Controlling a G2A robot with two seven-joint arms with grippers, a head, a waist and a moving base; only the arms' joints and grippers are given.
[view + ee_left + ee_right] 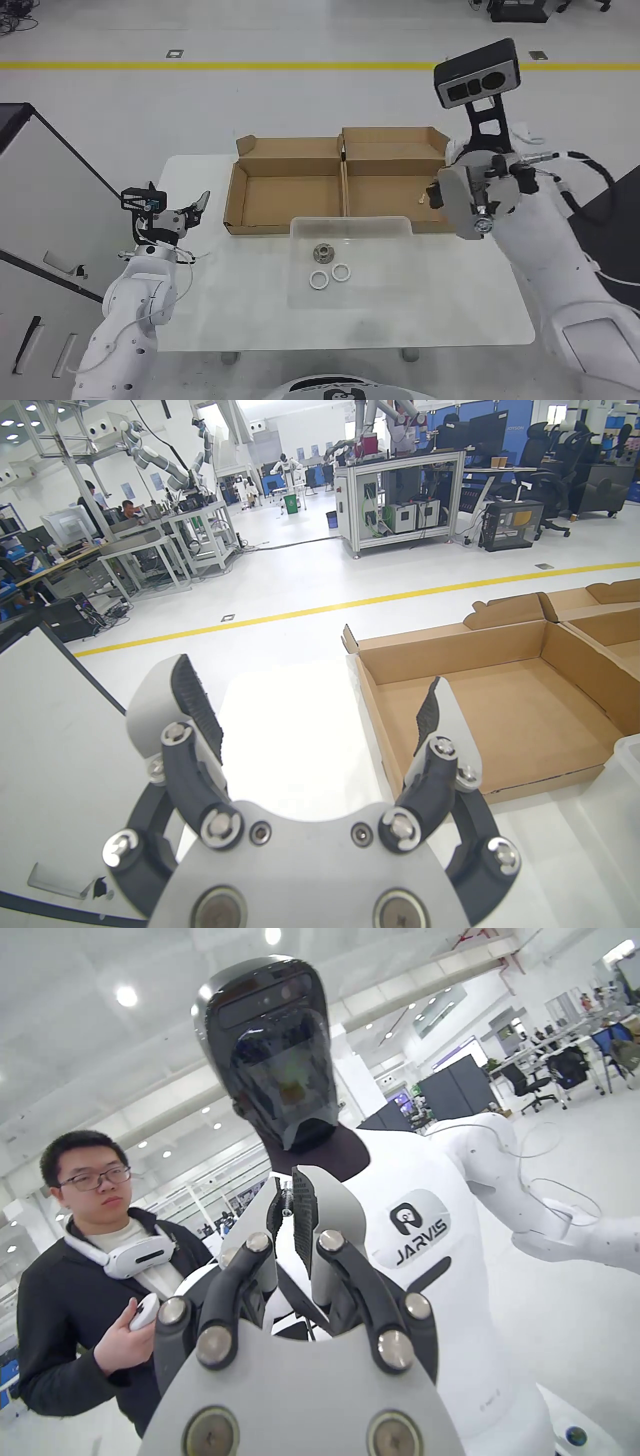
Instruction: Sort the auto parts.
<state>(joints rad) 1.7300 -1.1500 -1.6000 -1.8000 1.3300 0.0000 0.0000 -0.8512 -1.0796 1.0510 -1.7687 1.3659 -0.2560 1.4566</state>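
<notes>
A clear plastic tray at the table's middle holds a small metal hub and two white rings. My left gripper hovers open and empty over the table's left side, beside the left cardboard box. My right gripper is raised above the table's right side, pointing up at the robot's head. Its fingers are shut on a small metal spring-like part.
A second cardboard box adjoins the first at the table's back. The left box looks empty; the right one holds a small brass-coloured part. The tray's corner lies close to the left box's front wall. A dark-edged board stands off the table's left.
</notes>
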